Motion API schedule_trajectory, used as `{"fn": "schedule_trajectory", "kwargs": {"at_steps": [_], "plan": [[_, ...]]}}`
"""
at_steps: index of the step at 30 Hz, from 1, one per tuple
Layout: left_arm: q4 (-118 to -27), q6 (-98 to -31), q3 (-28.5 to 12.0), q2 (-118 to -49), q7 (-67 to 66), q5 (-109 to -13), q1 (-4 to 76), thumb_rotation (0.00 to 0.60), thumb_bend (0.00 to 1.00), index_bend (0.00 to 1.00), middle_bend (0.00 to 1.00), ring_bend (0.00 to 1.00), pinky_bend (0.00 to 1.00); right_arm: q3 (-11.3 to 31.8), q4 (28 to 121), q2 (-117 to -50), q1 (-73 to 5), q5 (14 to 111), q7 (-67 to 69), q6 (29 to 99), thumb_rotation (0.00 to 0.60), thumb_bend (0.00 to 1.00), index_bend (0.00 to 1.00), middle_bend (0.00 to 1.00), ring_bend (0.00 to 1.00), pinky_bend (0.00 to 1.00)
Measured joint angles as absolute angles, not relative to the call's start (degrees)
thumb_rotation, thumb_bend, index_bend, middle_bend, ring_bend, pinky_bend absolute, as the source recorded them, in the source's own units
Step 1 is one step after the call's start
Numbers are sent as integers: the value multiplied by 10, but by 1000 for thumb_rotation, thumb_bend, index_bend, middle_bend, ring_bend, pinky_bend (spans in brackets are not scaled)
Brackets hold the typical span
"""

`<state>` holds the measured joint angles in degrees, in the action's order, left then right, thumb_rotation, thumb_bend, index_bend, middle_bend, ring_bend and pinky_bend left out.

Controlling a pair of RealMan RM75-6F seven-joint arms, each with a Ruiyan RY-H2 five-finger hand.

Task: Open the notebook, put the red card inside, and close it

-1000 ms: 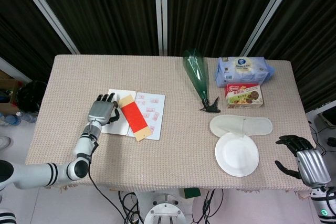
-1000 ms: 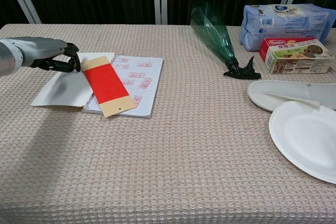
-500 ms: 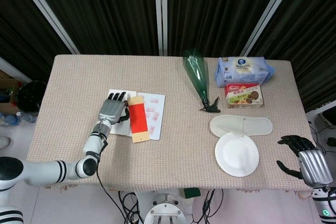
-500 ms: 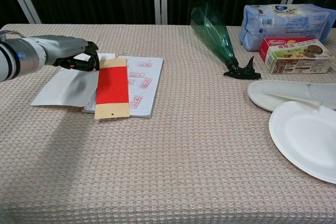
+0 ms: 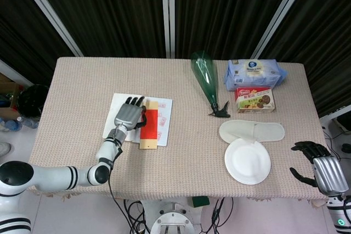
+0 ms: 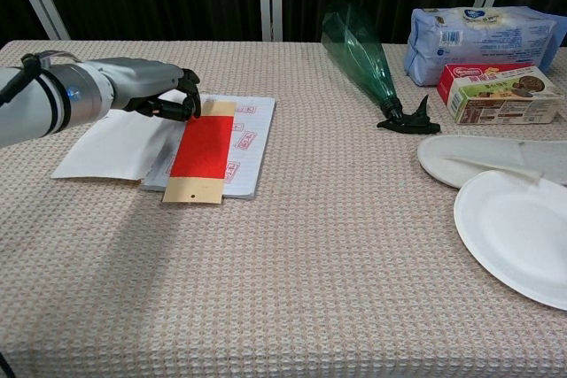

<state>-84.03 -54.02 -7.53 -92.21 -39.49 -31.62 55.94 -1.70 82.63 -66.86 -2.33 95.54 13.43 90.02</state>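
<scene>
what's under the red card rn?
The red card lies on the open notebook, over its right-hand page printed with red stamps; its near end overhangs onto the tablecloth. The left hand touches its far corner. The print beneath it is covered.

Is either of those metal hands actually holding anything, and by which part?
The left hand only pushes the red card at its far left corner. The right hand holds nothing.

A table [image 5: 181, 160] covered in beige woven cloth is carrying everything. Left of the green bottle [image 5: 205, 78] an open notebook [image 5: 162, 120] is lying; right of it are sitting a tissue pack [image 5: 254, 73], snack box [image 5: 255, 100], slipper [image 5: 252, 131] and paper plate [image 5: 247, 161].
</scene>
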Motion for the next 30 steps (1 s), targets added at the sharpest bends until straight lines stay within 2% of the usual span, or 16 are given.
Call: {"fn": "schedule_trajectory", "kwargs": {"at_steps": [3,5,7,10,12,14,18,23,30], "plan": [[-855,-545,-74,-915,-385,-345,555,138,608,225,0,0,56,-17,826,-669,-26,957,135,897,600,171,361,270,210,267],[-872,-548,-69,-905,-378,-373,550,217,515,198,0,0,56,-16,825,-669,-28,958,135,895,600,171,361,269,210,267],[-892,-550,-60,-892,-371,-405,544,317,356,166,0,0,56,-16,825,-670,-31,959,135,892,600,171,361,269,210,267],[-924,-556,-43,-876,-368,-459,536,341,222,120,0,0,56,-15,824,-672,-36,961,135,888,600,171,361,269,210,267],[-946,-561,-31,-868,-367,-493,530,348,182,89,0,0,55,-15,824,-672,-37,962,135,886,600,171,361,270,210,267],[-974,-567,-17,-859,-369,-526,524,358,173,71,0,0,55,-15,825,-672,-39,963,134,885,600,171,361,270,210,267],[-1001,-576,4,-855,-385,-560,517,461,172,39,0,0,54,-16,827,-671,-40,965,132,886,600,171,361,270,210,267],[-993,-589,22,-877,-420,-590,510,584,173,39,0,0,54,-18,828,-671,-37,965,132,890,600,171,361,269,210,267],[-953,-591,23,-906,-437,-585,502,599,172,39,0,0,55,-20,828,-670,-33,967,133,897,600,171,361,269,210,267]]}}
